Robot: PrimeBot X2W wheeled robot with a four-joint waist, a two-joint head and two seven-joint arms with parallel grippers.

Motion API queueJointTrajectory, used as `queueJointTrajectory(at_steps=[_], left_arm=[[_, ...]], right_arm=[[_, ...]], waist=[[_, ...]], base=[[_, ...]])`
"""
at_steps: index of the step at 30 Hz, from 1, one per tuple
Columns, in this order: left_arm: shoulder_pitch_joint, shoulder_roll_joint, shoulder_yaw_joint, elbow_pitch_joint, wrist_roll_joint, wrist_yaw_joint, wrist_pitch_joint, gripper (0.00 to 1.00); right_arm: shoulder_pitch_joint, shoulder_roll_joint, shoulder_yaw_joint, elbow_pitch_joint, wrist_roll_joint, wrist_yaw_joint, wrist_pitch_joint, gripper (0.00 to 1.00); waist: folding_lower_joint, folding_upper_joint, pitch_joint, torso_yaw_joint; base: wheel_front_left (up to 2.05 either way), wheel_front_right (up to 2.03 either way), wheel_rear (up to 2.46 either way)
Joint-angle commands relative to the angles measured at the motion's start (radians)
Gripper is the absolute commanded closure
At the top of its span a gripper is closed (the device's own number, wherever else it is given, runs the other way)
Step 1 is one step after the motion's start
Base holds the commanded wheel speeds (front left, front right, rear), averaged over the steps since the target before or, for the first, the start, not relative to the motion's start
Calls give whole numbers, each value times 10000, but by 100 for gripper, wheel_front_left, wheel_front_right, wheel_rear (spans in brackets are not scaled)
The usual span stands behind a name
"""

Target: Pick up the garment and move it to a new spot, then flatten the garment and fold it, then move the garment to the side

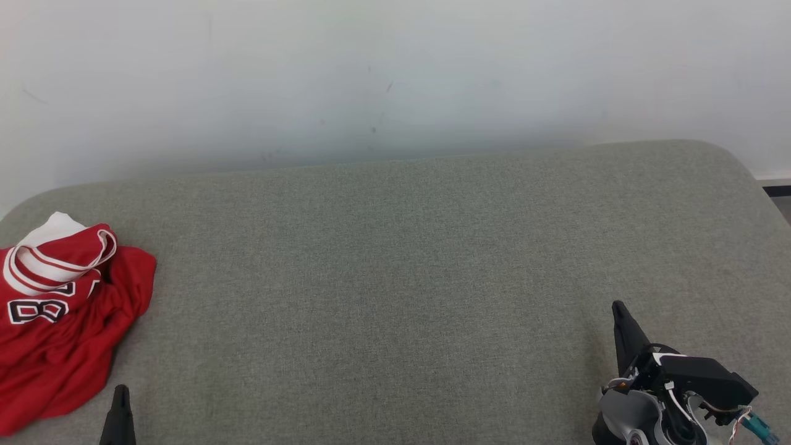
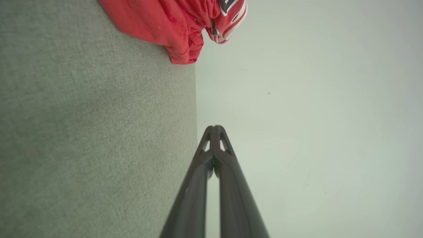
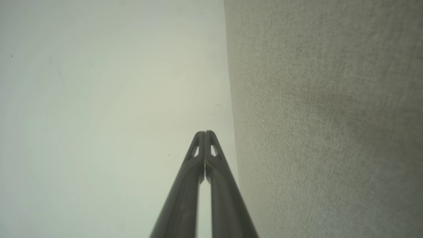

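Head view, garment: the red garment [image 1: 59,321] lies crumpled at 9 o'clock, at the left edge of the grey tabletop [image 1: 395,278].
Head view, grippers: left gripper [image 1: 120,392] at 7 o'clock, near the garment's hem; right gripper [image 1: 620,312] at 5 o'clock, well apart from it.
Left wrist view: the left gripper's fingers are pressed together, empty; garment at 12 o'clock.
Right wrist view: the right gripper's fingers are pressed together, empty; tabletop at 3 o'clock, pale wall [image 3: 99,99] at 9 o'clock.
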Motion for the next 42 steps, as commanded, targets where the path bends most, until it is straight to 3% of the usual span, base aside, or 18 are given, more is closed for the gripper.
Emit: queueJointTrajectory(at_steps=[1, 16, 17, 31, 42], left_arm=[[-75, 2, 32, 37, 67, -26, 19, 100], [-75, 2, 29, 37, 67, -26, 19, 100], [0, 0, 0, 0, 0, 0, 0, 0], [418, -36, -405, -295, 149, 1, -326, 0], [641, 265, -1008, -643, 1642, 0, -1046, 0]], right_arm=[[30, 24, 28, -5, 74, 4, 12, 100], [30, 24, 29, -5, 74, 4, 14, 100], [0, 0, 2, 0, 0, 0, 2, 0], [634, -4, 281, -182, -99, -1, -224, 0], [789, -388, 988, -352, -1570, -1, -985, 0]], waist=[[0, 0, 0, 0], [0, 0, 0, 0], [0, 0, 0, 0], [0, 0, -71, -18], [0, 0, -172, -33]], base=[[0, 0, 0], [0, 0, 0], [0, 0, 0], [0, 0, 0], [0, 0, 0]])
